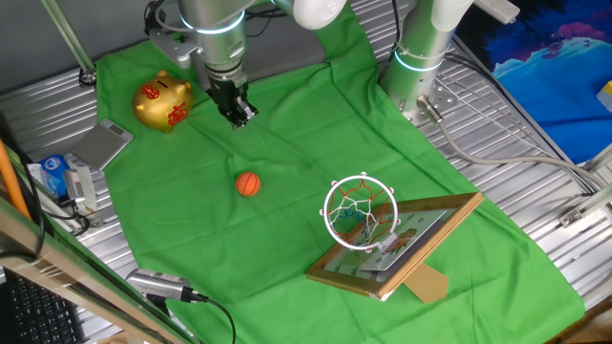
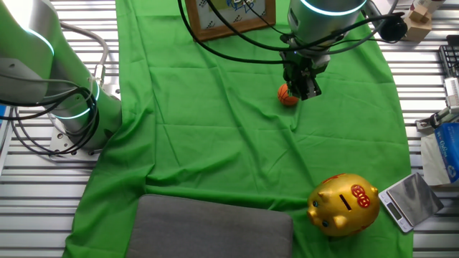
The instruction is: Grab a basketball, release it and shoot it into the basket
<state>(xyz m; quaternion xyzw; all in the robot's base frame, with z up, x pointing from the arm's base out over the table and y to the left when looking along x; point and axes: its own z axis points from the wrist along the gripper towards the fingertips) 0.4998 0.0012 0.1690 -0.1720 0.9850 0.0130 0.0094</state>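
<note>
The small orange basketball lies on the green cloth, in the open. My gripper hangs above the cloth, behind the ball and apart from it, with its dark fingers pointing down, closed and empty. In the other fixed view the gripper stands in front of the ball and covers part of it. The basket, a white rim with a red-and-white net, sits on a wooden-framed backboard that lies tilted to the ball's right. Only the backboard's frame shows in the other fixed view.
A golden piggy bank stands to the gripper's left, with a small silver scale beside it. A second arm's base stands at the back right. A grey pad lies at the cloth's edge. Cables trail over the metal table.
</note>
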